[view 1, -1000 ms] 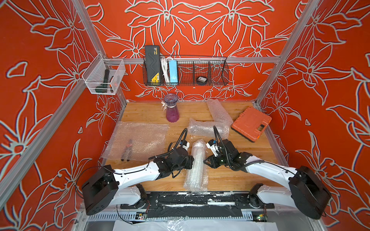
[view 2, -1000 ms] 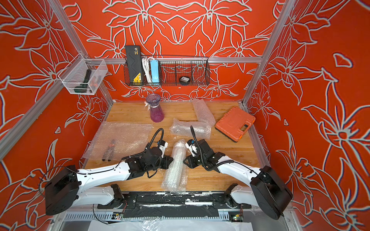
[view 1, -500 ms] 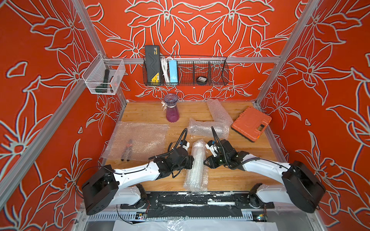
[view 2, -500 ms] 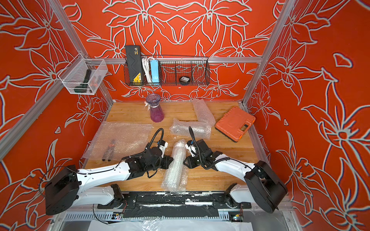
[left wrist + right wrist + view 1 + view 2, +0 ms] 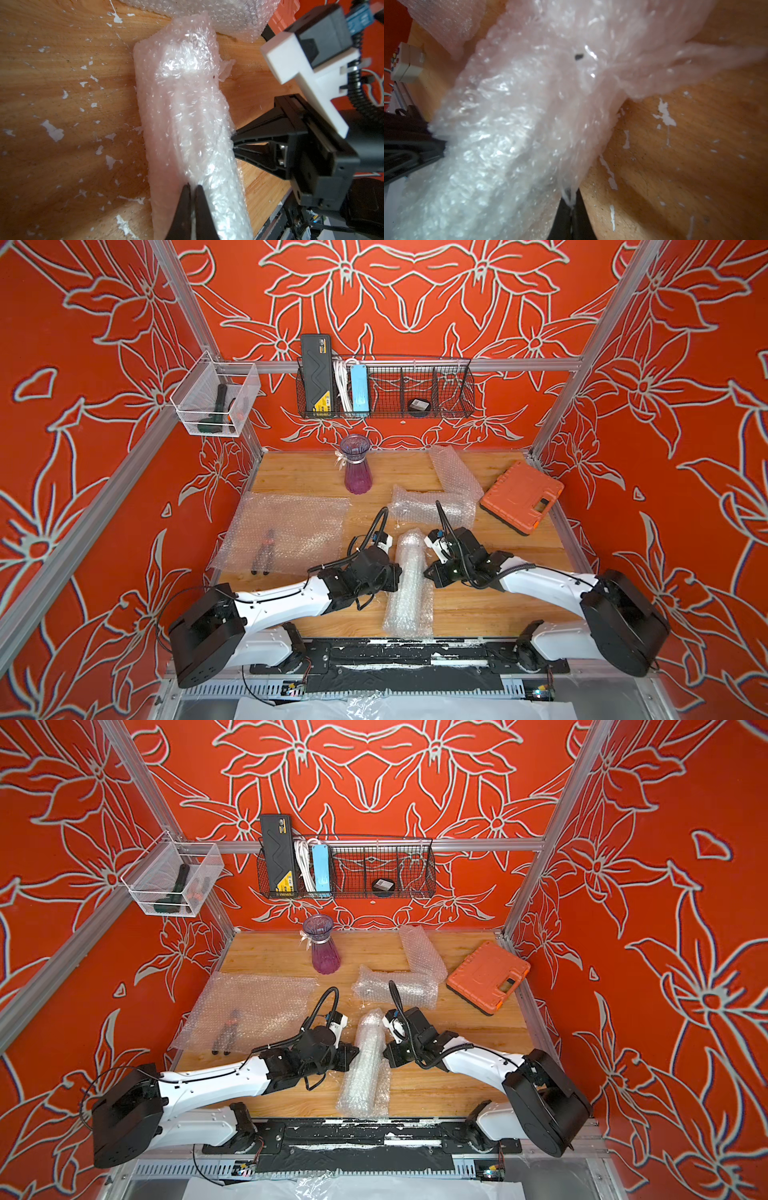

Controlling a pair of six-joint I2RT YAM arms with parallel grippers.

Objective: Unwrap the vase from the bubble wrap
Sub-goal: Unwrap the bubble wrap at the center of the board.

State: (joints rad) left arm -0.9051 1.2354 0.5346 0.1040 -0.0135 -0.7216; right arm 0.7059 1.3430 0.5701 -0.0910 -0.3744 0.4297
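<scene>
Pinching the bubble wrap [image 5: 409, 572] from both sides: right hand [image 5: 571, 202] just closed on a film edge, left hand [image 5: 192, 190] clamped opposite; peeling can begin.

The bubble wrap [image 5: 409, 572] is a clear, crinkly roll lying flat on the counter [image 5: 478, 608] before me, contents hidden.

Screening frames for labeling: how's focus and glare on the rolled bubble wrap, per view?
Right wrist view: bubble wrap fills the frame, soft and smeared, with white glints. Left wrist view: bubble wrap sharper, strong glare along its ridge. Both top views: bubble wrap crisp, evenly lit, little glare.
</scene>
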